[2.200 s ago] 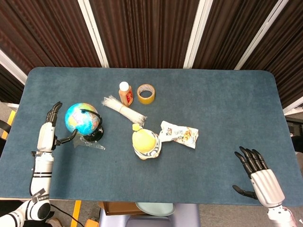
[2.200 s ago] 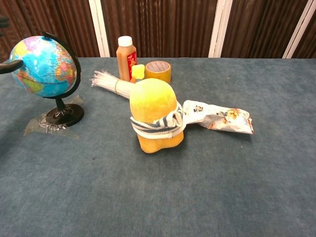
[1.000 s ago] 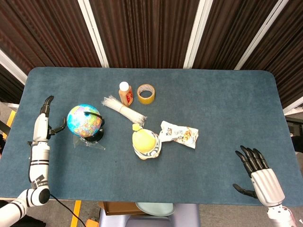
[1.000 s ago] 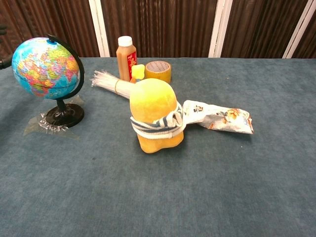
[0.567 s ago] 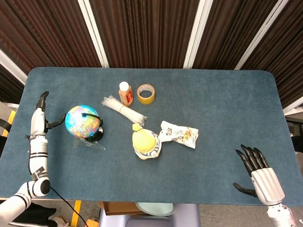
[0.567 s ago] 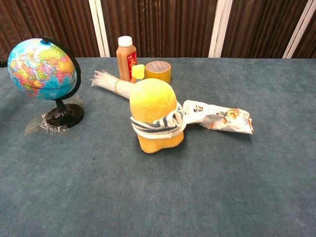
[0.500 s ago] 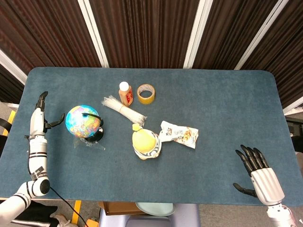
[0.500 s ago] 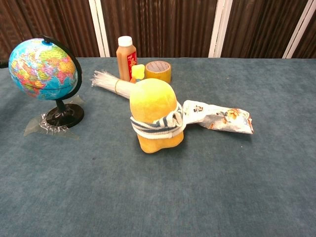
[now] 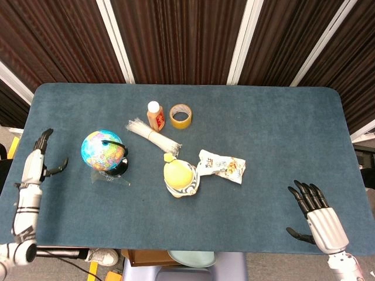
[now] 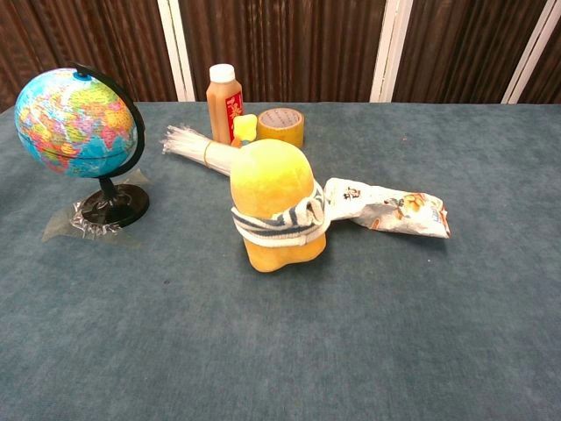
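A small globe (image 9: 102,149) (image 10: 76,123) on a black stand sits at the table's left, upright on a scrap of clear wrap (image 10: 72,225). My left hand (image 9: 40,155) hovers at the left table edge, well apart from the globe, fingers spread and holding nothing. Down at the front right corner my right hand (image 9: 313,211) is open too, fingers spread, with nothing near it. Neither hand shows in the chest view.
A yellow plush toy with a striped scarf (image 9: 180,177) (image 10: 274,206) stands mid-table. Beside it lies a snack packet (image 9: 221,165) (image 10: 386,208). Behind are a bundle of clear strands (image 9: 151,136), a brown bottle with white cap (image 9: 155,116) (image 10: 223,103) and a tape roll (image 9: 180,116) (image 10: 280,125).
My left hand has let go of the globe and drawn away leftward to the table edge. The globe wobbled and now stands still. The right hand barely moved.
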`<action>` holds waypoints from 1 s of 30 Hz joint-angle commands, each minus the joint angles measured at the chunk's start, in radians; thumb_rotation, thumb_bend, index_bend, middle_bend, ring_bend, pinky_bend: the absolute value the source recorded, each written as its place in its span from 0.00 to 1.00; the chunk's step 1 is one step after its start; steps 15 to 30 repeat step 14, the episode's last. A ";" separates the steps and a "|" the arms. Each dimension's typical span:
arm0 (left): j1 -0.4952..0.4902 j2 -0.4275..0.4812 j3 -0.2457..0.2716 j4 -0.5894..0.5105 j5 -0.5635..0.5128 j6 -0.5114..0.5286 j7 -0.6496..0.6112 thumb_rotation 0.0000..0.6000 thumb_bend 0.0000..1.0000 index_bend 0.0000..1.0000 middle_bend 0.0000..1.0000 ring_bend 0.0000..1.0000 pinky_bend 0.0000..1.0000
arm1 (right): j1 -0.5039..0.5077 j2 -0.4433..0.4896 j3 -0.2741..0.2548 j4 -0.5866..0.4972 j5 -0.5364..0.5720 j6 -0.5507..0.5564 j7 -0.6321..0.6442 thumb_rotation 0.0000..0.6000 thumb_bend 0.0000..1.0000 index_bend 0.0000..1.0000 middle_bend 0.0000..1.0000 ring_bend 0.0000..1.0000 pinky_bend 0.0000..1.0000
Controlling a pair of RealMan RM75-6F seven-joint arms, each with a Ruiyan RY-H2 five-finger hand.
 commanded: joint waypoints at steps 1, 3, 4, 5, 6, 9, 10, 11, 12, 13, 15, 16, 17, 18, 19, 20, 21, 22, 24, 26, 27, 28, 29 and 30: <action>0.109 0.171 0.167 -0.216 0.179 0.117 0.069 1.00 0.39 0.00 0.00 0.00 0.00 | 0.006 -0.004 -0.002 -0.002 0.004 -0.015 -0.007 1.00 0.12 0.00 0.00 0.00 0.00; 0.156 0.209 0.211 -0.283 0.234 0.199 0.209 1.00 0.39 0.00 0.00 0.00 0.00 | 0.011 -0.005 -0.004 -0.003 0.004 -0.025 -0.009 1.00 0.12 0.00 0.00 0.00 0.00; 0.177 0.212 0.220 -0.299 0.251 0.239 0.277 1.00 0.39 0.00 0.00 0.00 0.00 | 0.012 -0.006 -0.004 -0.004 0.004 -0.027 -0.010 1.00 0.12 0.00 0.00 0.00 0.00; 0.196 0.210 0.227 -0.314 0.268 0.279 0.380 1.00 0.39 0.00 0.00 0.00 0.00 | 0.014 -0.006 -0.005 -0.004 0.002 -0.030 -0.011 1.00 0.12 0.00 0.00 0.00 0.00; 0.206 0.211 0.232 -0.324 0.284 0.303 0.447 1.00 0.39 0.00 0.00 0.00 0.00 | 0.016 -0.006 -0.005 -0.003 0.001 -0.032 -0.012 1.00 0.12 0.00 0.00 0.00 0.00; 0.226 0.194 0.228 -0.332 0.314 0.366 0.584 1.00 0.39 0.00 0.00 0.00 0.00 | 0.018 -0.003 -0.004 -0.006 0.002 -0.033 -0.011 1.00 0.12 0.00 0.00 0.00 0.00; 0.228 0.191 0.230 -0.332 0.321 0.371 0.610 1.00 0.39 0.00 0.00 0.00 0.00 | 0.018 -0.003 -0.002 -0.007 0.004 -0.030 -0.008 1.00 0.12 0.00 0.00 0.00 0.00; 0.229 0.191 0.232 -0.335 0.322 0.372 0.617 1.00 0.39 0.00 0.00 0.00 0.00 | 0.018 -0.004 -0.001 -0.006 0.005 -0.029 -0.009 1.00 0.12 0.00 0.00 0.00 0.00; 0.230 0.193 0.231 -0.340 0.320 0.372 0.618 1.00 0.39 0.00 0.00 0.00 0.00 | 0.018 -0.005 0.000 -0.005 0.006 -0.030 -0.010 1.00 0.12 0.00 0.00 0.00 0.00; 0.232 0.194 0.228 -0.342 0.317 0.375 0.619 1.00 0.39 0.00 0.00 0.00 0.00 | 0.020 -0.009 0.000 -0.003 0.007 -0.033 -0.011 1.00 0.12 0.00 0.00 0.00 0.00; 0.233 0.196 0.225 -0.342 0.314 0.378 0.623 1.00 0.39 0.00 0.00 0.00 0.00 | 0.021 -0.012 0.001 -0.002 0.008 -0.036 -0.013 1.00 0.12 0.00 0.00 0.00 0.00; 0.233 0.196 0.225 -0.342 0.314 0.378 0.623 1.00 0.39 0.00 0.00 0.00 0.00 | 0.021 -0.012 0.001 -0.002 0.008 -0.036 -0.013 1.00 0.12 0.00 0.00 0.00 0.00; 0.233 0.196 0.225 -0.342 0.314 0.378 0.623 1.00 0.39 0.00 0.00 0.00 0.00 | 0.021 -0.012 0.001 -0.002 0.008 -0.036 -0.013 1.00 0.12 0.00 0.00 0.00 0.00; 0.233 0.196 0.225 -0.342 0.314 0.378 0.623 1.00 0.39 0.00 0.00 0.00 0.00 | 0.021 -0.012 0.001 -0.002 0.008 -0.036 -0.013 1.00 0.12 0.00 0.00 0.00 0.00; 0.233 0.196 0.225 -0.342 0.314 0.378 0.623 1.00 0.39 0.00 0.00 0.00 0.00 | 0.021 -0.012 0.001 -0.002 0.008 -0.036 -0.013 1.00 0.12 0.00 0.00 0.00 0.00; 0.233 0.196 0.225 -0.342 0.314 0.378 0.623 1.00 0.39 0.00 0.00 0.00 0.00 | 0.021 -0.012 0.001 -0.002 0.008 -0.036 -0.013 1.00 0.12 0.00 0.00 0.00 0.00; 0.233 0.196 0.225 -0.342 0.314 0.378 0.623 1.00 0.39 0.00 0.00 0.00 0.00 | 0.021 -0.012 0.001 -0.002 0.008 -0.036 -0.013 1.00 0.12 0.00 0.00 0.00 0.00; 0.233 0.196 0.225 -0.342 0.314 0.378 0.623 1.00 0.39 0.00 0.00 0.00 0.00 | 0.021 -0.012 0.001 -0.002 0.008 -0.036 -0.013 1.00 0.12 0.00 0.00 0.00 0.00; 0.233 0.196 0.225 -0.342 0.314 0.378 0.623 1.00 0.39 0.00 0.00 0.00 0.00 | 0.021 -0.012 0.001 -0.002 0.008 -0.036 -0.013 1.00 0.12 0.00 0.00 0.00 0.00; 0.233 0.196 0.225 -0.342 0.314 0.378 0.623 1.00 0.39 0.00 0.00 0.00 0.00 | 0.021 -0.012 0.001 -0.002 0.008 -0.036 -0.013 1.00 0.12 0.00 0.00 0.00 0.00; 0.233 0.196 0.225 -0.342 0.314 0.378 0.623 1.00 0.39 0.00 0.00 0.00 0.00 | 0.021 -0.012 0.001 -0.002 0.008 -0.036 -0.013 1.00 0.12 0.00 0.00 0.00 0.00; 0.233 0.196 0.225 -0.342 0.314 0.378 0.623 1.00 0.39 0.00 0.00 0.00 0.00 | 0.021 -0.012 0.001 -0.002 0.008 -0.036 -0.013 1.00 0.12 0.00 0.00 0.00 0.00; 0.233 0.196 0.225 -0.342 0.314 0.378 0.623 1.00 0.39 0.00 0.00 0.00 0.00 | 0.021 -0.012 0.001 -0.002 0.008 -0.036 -0.013 1.00 0.12 0.00 0.00 0.00 0.00; 0.233 0.196 0.225 -0.342 0.314 0.378 0.623 1.00 0.39 0.00 0.00 0.00 0.00 | 0.021 -0.012 0.001 -0.002 0.008 -0.036 -0.013 1.00 0.12 0.00 0.00 0.00 0.00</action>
